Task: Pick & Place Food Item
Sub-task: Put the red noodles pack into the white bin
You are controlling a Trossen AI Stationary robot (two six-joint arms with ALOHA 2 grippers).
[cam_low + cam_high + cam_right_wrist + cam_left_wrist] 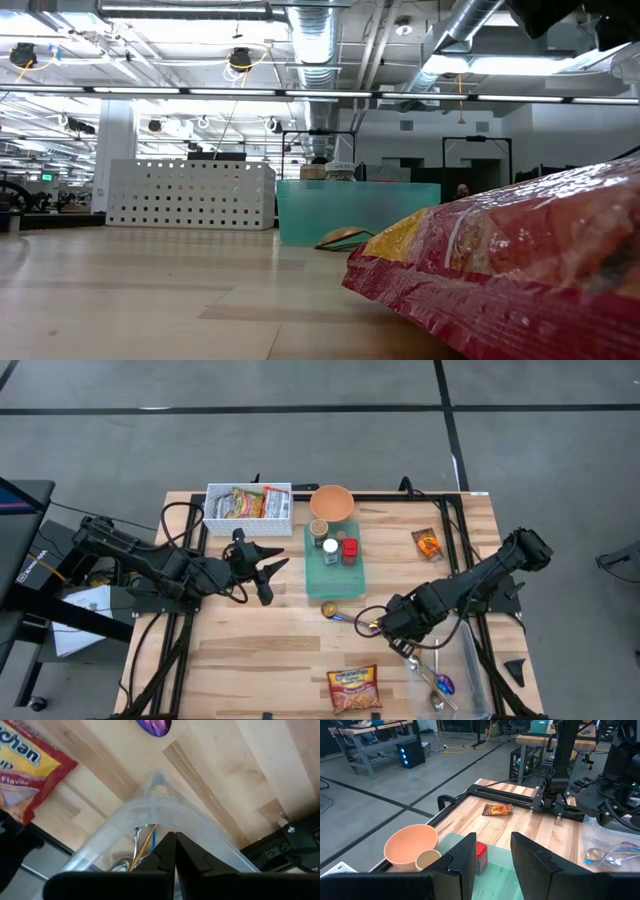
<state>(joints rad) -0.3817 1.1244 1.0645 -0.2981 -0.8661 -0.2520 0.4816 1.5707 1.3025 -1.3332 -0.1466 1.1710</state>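
Both fingers of the right gripper (175,852) are pressed together, empty, over the clear tray (165,815), while the noodle packet (353,688) lies unpicked nearby, so the task looks barely begun.

The wooden table (260,640) carries a white basket (248,503), teal tray (334,572), ramen packet (354,689) and, seemingly, a clear bin (470,670).

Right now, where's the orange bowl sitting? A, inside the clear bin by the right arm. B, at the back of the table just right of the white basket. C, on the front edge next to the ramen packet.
B: in the high view the orange bowl sits at the table's back edge, just right of the white basket, above the green tray.
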